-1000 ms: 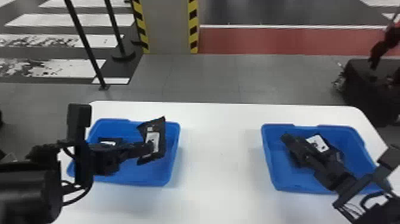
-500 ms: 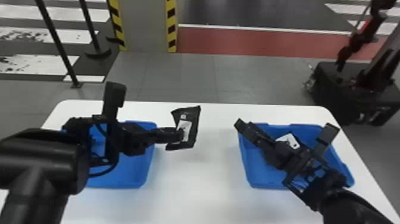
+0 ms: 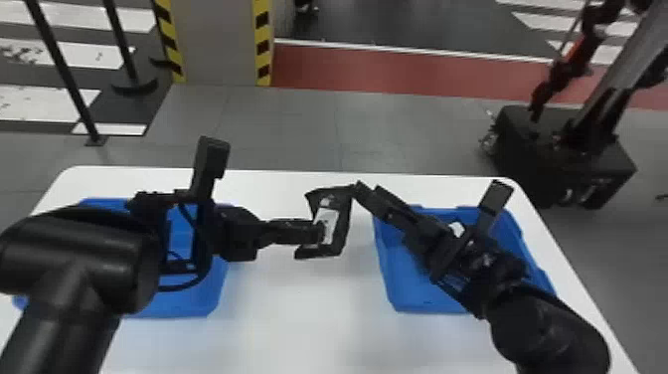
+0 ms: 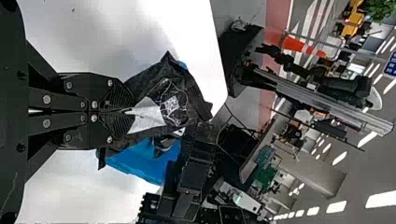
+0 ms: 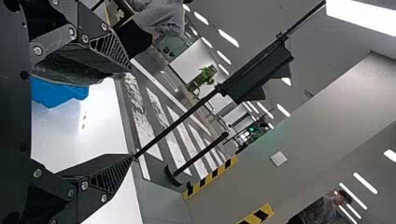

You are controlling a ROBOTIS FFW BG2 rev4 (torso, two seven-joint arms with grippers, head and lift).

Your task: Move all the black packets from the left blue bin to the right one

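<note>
Black, crinkled film wraps the packet (image 3: 342, 226), which the left claw (image 4: 128, 111) pinches by its near side, both fingers pressed together over the edge of the white label (image 4: 147, 116). The rest of the packet stands out past the fingertips with its corners free, over the table (image 3: 298, 318) between the two bins. The right claw (image 5: 131, 114) has its fingers spread with nothing between them. Its tips lie just beside the packet's upper free corner in the head view; whether they touch, I cannot tell.

Behind the left claw, below its own arm, is the left bin (image 3: 211, 293), largely covered. Beneath the right claw and its arm sits the right bin (image 3: 390, 278), with a pale patch (image 3: 456, 229) inside, probably the label of a packet already delivered.

I'd expect the packet to be light and floppy, bending around a firm pinch, and its film may be a little slippery. It should bear squeezing fairly well, though a hard tug at a corner could tear it or swing it loose. The present hold, well in from the edge, looks the sound one. If it is to be passed across, the right claw would do best to close on the broad free part opposite the left claw, deeper than the corner, before the left lets go.
</note>
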